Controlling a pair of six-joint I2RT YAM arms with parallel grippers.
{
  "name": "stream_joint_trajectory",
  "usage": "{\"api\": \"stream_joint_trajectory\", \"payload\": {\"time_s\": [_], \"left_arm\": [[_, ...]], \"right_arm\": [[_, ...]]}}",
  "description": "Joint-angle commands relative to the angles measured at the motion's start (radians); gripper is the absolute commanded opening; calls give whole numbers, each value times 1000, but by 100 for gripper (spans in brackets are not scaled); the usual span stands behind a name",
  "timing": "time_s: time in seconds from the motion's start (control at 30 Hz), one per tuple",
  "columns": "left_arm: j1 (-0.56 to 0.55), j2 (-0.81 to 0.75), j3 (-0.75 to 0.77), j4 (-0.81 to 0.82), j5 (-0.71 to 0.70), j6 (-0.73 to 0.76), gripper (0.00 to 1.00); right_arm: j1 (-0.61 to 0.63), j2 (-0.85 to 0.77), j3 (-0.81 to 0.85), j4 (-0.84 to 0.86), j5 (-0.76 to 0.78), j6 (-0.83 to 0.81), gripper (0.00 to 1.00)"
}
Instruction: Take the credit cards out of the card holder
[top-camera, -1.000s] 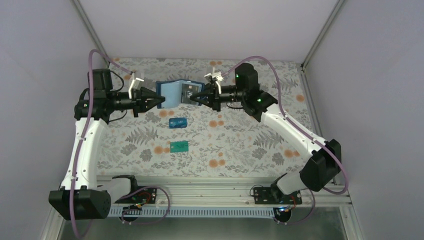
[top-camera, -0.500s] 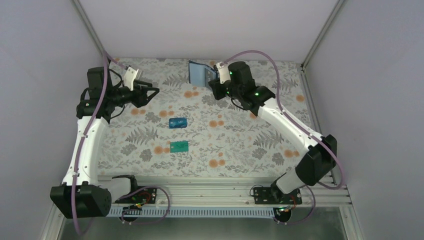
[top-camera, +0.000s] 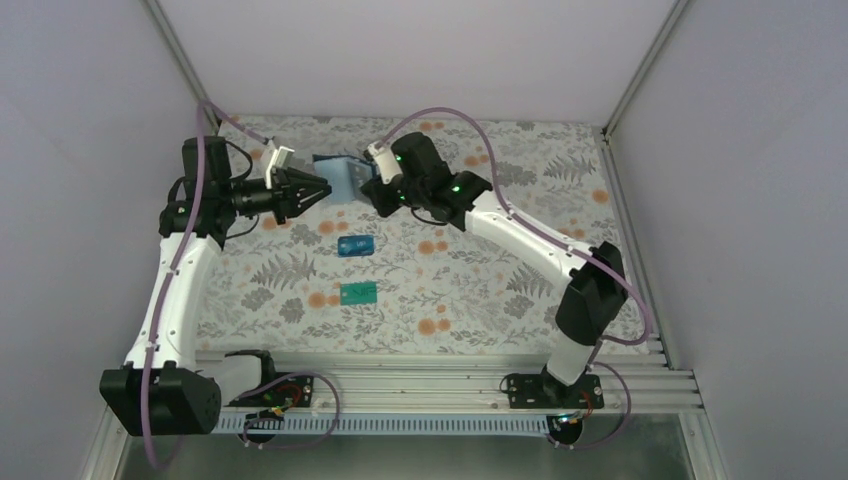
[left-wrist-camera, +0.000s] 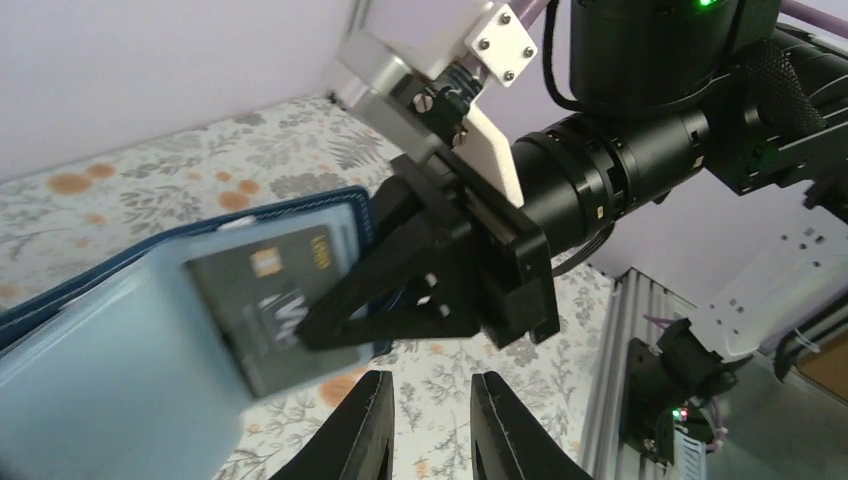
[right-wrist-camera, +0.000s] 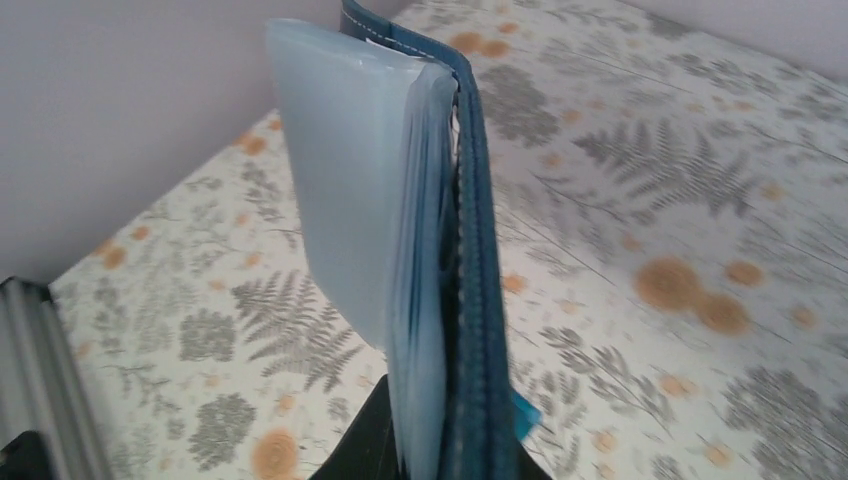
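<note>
Two thin flat cards, blue card (top-camera: 355, 246) and teal card (top-camera: 357, 292), lie on your fern-printed table (top-camera: 450, 300). Your right gripper (top-camera: 367, 187) clamps the stitched navy card holder (right-wrist-camera: 478, 260) aloft, dark card (left-wrist-camera: 268, 300) in its glossy pale pocket; left gripper (left-wrist-camera: 430, 400) beside it, slightly parted, empty.

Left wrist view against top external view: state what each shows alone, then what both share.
Left wrist only: the small orange patches on the dark card sitting in a pocket of the card holder. Top external only: the bright blue card and the teal-green card lying on the table. Both: the card holder clamped by the right gripper, plus the open left gripper.
</note>
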Motion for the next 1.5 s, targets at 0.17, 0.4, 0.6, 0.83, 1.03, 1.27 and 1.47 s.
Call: {"api": "stream_joint_trajectory", "payload": {"time_s": [0.17,0.4,0.6,0.83,1.03,1.27,1.47], "left_arm": [[-17,-4,-20,17,-63,-6,21],[-17,-3,-16,23,-75,-10,20],[-17,-7,-14,18,1,-6,19],[-14,-15,2,2,12,10,19],[-14,-17,-3,0,11,13,19],[-16,-16,-5,-10,65,29,13],[-29,-18,9,-32,127,57,8]], "right_arm": [[52,-36,14,148,-257,-50,4],[46,-102,-37,209,-364,-70,4],[41,-129,-57,255,-447,-70,4],[9,-175,-95,282,-544,-85,4],[8,-207,-114,281,-613,-126,4],[8,-193,-108,306,-643,-113,4],[11,-138,-69,318,-635,-96,4]]}}
